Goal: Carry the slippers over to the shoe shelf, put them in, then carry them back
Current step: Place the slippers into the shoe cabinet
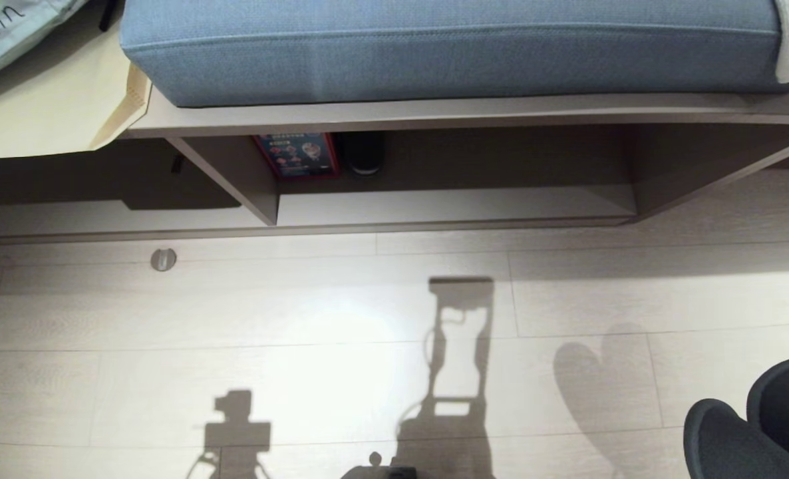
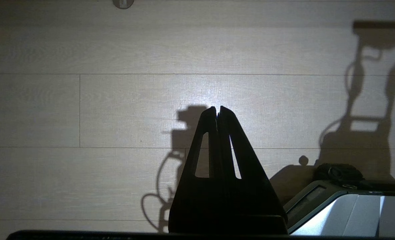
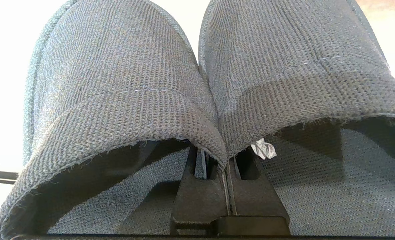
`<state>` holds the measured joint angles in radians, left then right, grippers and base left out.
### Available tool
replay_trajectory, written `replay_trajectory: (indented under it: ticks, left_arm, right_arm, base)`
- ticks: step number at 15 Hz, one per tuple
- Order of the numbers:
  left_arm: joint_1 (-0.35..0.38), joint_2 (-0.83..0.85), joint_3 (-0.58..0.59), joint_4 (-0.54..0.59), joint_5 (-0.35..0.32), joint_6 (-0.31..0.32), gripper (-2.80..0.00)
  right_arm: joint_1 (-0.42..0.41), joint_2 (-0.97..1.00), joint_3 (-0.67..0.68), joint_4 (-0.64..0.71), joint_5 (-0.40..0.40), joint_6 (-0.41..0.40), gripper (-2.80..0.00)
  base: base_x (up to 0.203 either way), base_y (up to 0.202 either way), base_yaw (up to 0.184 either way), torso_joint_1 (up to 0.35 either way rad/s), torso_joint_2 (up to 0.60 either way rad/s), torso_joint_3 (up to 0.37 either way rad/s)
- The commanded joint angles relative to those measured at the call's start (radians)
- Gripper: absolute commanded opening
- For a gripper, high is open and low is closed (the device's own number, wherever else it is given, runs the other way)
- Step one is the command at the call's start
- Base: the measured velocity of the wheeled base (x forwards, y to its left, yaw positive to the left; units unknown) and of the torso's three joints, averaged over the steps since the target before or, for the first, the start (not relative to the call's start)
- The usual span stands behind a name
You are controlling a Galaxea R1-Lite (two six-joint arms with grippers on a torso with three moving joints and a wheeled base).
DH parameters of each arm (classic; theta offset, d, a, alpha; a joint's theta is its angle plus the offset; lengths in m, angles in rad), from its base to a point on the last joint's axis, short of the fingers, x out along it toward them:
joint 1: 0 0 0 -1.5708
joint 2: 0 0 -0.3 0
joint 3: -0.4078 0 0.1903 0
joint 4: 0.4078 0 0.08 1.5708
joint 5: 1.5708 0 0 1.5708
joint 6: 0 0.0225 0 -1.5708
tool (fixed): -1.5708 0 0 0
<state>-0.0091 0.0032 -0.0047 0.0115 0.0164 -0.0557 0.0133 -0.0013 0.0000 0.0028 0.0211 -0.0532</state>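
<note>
Two black slippers hang side by side at the near right corner of the head view, above the floor. In the right wrist view the woven toe bands fill the picture, and my right gripper is shut on their two inner edges pinched together, one finger inside each slipper. The shoe shelf lies ahead under a bench, a low cubby with a pale bottom board. My left gripper is shut and empty, hanging over bare floor.
A blue cushion tops the bench. A red box and a dark shoe stand at the back left of the shelf. A round metal fitting sits in the floor. My base shows beside the left gripper.
</note>
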Motion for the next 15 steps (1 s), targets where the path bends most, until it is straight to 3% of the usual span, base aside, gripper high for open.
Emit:
replay_trajectory:
  ticks: [1,15]
  left_arm:
    - [0.000,-0.002,0.000,0.001,0.000,-0.001,-2.80]
    - [0.000,-0.002,0.000,0.001,0.000,-0.001,-2.80]
  right_arm:
    - [0.001,0.000,0.002,0.000,0.000,0.000,-2.80]
    - [0.001,0.000,0.002,0.000,0.000,0.000,-2.80]
  base:
    - [0.000,0.000,0.000,0.002,0.01,-0.203]
    - [0.000,0.000,0.000,0.002,0.00,-0.197]
